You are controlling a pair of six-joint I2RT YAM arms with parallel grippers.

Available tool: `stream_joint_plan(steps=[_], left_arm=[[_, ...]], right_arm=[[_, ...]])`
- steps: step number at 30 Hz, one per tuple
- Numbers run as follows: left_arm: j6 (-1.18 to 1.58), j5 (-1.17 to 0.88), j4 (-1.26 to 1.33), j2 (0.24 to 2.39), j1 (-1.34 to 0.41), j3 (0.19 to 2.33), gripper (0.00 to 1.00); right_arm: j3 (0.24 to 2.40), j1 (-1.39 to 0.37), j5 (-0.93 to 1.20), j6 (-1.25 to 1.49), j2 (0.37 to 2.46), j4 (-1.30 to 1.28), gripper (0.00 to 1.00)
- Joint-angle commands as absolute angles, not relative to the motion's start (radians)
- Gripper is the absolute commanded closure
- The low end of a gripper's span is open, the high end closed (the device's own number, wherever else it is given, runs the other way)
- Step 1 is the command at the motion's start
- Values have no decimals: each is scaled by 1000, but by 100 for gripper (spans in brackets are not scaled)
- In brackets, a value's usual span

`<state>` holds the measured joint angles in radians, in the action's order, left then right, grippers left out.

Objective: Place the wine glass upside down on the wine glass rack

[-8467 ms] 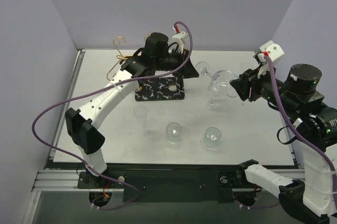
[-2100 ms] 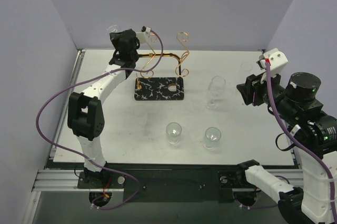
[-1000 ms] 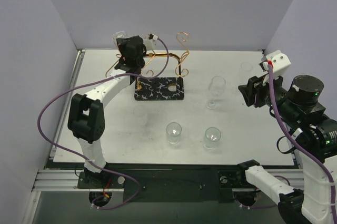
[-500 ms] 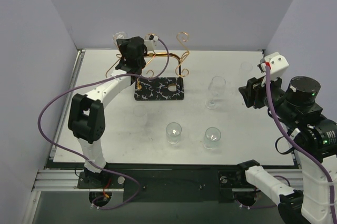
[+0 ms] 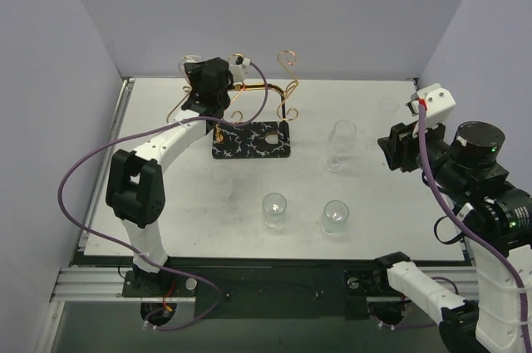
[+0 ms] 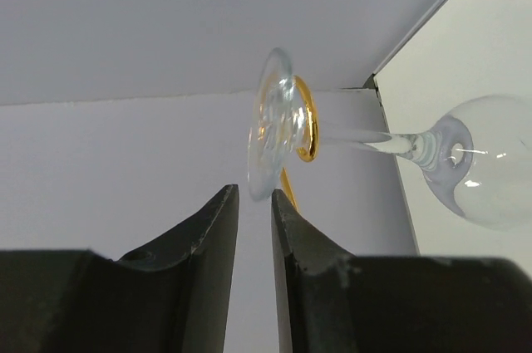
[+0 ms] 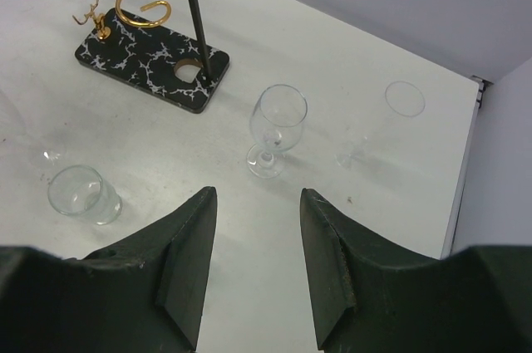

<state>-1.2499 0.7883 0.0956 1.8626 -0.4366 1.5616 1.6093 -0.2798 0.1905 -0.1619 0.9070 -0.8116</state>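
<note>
The wine glass (image 6: 465, 174) hangs from the wine glass rack (image 5: 264, 87), its stem through the left gold loop (image 6: 307, 120). Its round foot (image 6: 270, 125) rests against that loop and its bowl points toward the table. In the top view only the foot (image 5: 189, 61) shows, beside the left wrist. My left gripper (image 6: 253, 195) (image 5: 196, 71) stands just in front of the foot. Its jaws are parted by a narrow gap and the foot's rim sits loose between the tips. My right gripper (image 7: 258, 191) (image 5: 389, 147) hovers open and empty over the right of the table.
The rack's black veined base (image 5: 252, 139) stands at the back middle. An upright wine glass (image 5: 341, 144) (image 7: 277, 129) is right of it. Two short glasses (image 5: 274, 208) (image 5: 335, 214) stand nearer the front, and fainter clear glasses (image 5: 220, 174) (image 7: 405, 97) elsewhere.
My left jaws have parted a little, loosening from the glass foot, which stays on the loop. The right arm has barely shifted.
</note>
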Motion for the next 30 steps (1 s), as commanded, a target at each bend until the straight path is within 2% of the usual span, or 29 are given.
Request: stream_joint_plan(steps=[1,11,18,21,22,26,28,30], left_arm=[[-1216,798,86,1775,-448,1598,66],[-1151,785,-36,1769,-454,1654,56],[-1083,764,-138,1746,-454,1719,45],[-1020,744,-225,1727,-454,1758,41],[-985,732,-271,1717,-454,1781,36],[-861,675,-423,1678,-454,1863,34],[-790,631,-506,1655,-454,1900,27],[-721,595,-573,1635,-454,1931,26]], right_arm=[[1600,-272,175,-170,900,-778,60],[1588,-267,173,-172,897,-778,60],[1568,-265,127,-173,905,-778,58],[1557,-265,82,-173,917,-778,56],[1554,-265,72,-172,922,-778,55],[1552,-265,3,-170,956,-778,54],[1554,-264,-57,-170,980,-775,52],[1558,-259,-90,-169,1017,-773,50]])
